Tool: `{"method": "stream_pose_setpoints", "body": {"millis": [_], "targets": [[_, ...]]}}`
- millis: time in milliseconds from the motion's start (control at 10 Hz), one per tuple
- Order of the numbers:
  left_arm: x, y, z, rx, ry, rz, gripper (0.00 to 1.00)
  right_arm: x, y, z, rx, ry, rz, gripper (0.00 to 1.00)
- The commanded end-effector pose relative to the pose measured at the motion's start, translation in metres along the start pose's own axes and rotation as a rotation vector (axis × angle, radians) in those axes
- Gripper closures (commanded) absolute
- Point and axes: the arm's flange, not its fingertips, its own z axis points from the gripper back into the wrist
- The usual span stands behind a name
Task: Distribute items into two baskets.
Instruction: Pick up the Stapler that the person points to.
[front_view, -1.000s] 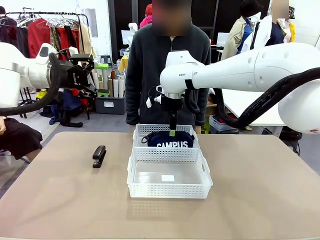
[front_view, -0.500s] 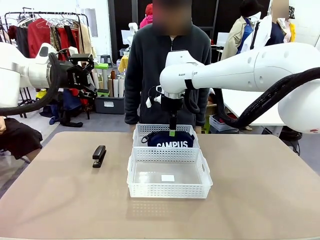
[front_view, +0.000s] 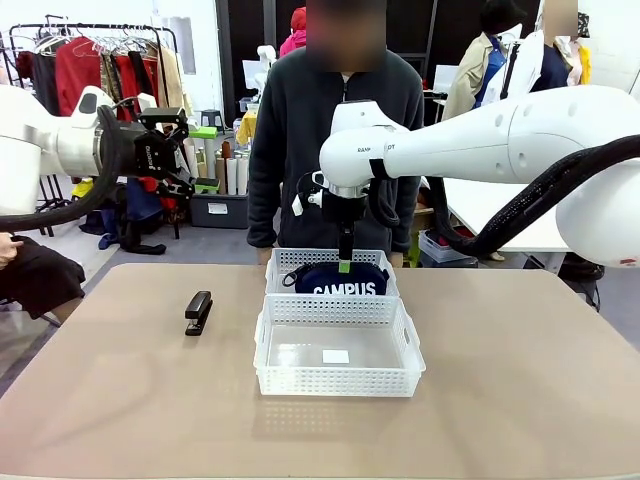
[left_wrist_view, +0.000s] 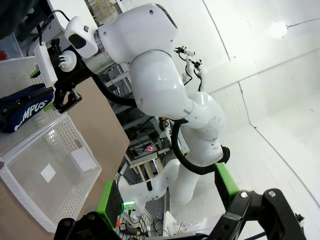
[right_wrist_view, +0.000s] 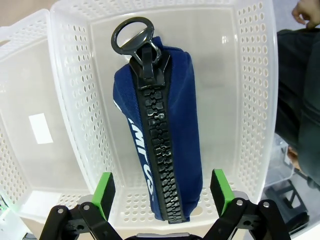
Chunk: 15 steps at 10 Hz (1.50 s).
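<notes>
White translucent plastic, latticed with holes, makes up the nearer rectangular basket (front_view: 338, 385), and we find nothing in it but a small white label (front_view: 336, 356) at its floor. Left of it and apart from it, on the tan table (front_view: 500, 400), lies the small black desk stapler (front_view: 198, 312), in neither basket. Touching the nearer basket's far wall stands its twin, the farther basket (front_view: 283, 259). In it rests the navy blue soft zip pouch (front_view: 345, 281) with white "CAMPUS" lettering, its zip turned upward in the right wrist view.

The right gripper (right_wrist_view: 162, 192) hangs just above the pouch with its green pads (right_wrist_view: 104, 192) spread wide to either side and touching nothing, so we read it as released. The left gripper (front_view: 178, 155) is raised well to the left of the table, away from the stapler. In its wrist view the pads stand wide apart with nothing between them, so it is released too. A person (front_view: 335, 150) in a dark fleece stands behind the far edge.

We judge the task half done. The pouch is placed, and the stapler remains to be picked up, presumably by the left arm, and set in the nearer basket.
</notes>
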Motion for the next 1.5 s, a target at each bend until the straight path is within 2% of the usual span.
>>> {"method": "stream_pose_setpoints", "body": {"millis": [0,300,400,500,600,800,1000,1100,1200,1400], "targets": [[0.000,-0.002,0.001,-0.001,-0.002,-0.004,0.00,-0.016,-0.004,0.017,0.032,-0.056,-0.070,0.00],[0.000,-0.002,0.001,-0.001,-0.002,-0.004,0.00,-0.063,-0.005,0.069,0.110,-0.176,-0.370,0.00],[0.000,-0.002,0.001,-0.001,-0.002,-0.004,0.00,-0.082,-0.006,0.083,0.167,-0.190,-0.461,0.00],[0.000,-0.002,0.001,-0.001,-0.002,-0.004,0.00,-0.103,-0.005,0.096,0.313,-0.196,-0.582,0.00],[0.000,-0.002,0.001,-0.001,-0.002,-0.004,0.00,-0.123,0.001,0.108,0.363,-0.226,-0.684,0.00],[0.000,-0.002,0.001,-0.001,-0.002,-0.004,0.00,-0.168,0.016,0.127,0.430,-0.382,-0.786,0.00],[0.000,-0.002,0.001,-0.001,-0.002,-0.004,0.00,-0.204,0.030,0.140,0.422,-0.528,-0.933,0.00],[0.000,-0.002,0.001,-0.001,-0.002,-0.004,0.00,-0.211,0.035,0.143,0.360,-0.560,-0.974,0.00],[0.000,-0.002,0.001,-0.001,-0.002,-0.004,0.00,-0.192,-0.003,0.151,0.463,-0.433,-0.853,0.00],[0.000,-0.002,0.001,-0.001,-0.002,-0.004,0.00,-0.192,-0.003,0.151,0.463,-0.433,-0.853,0.00]]}}
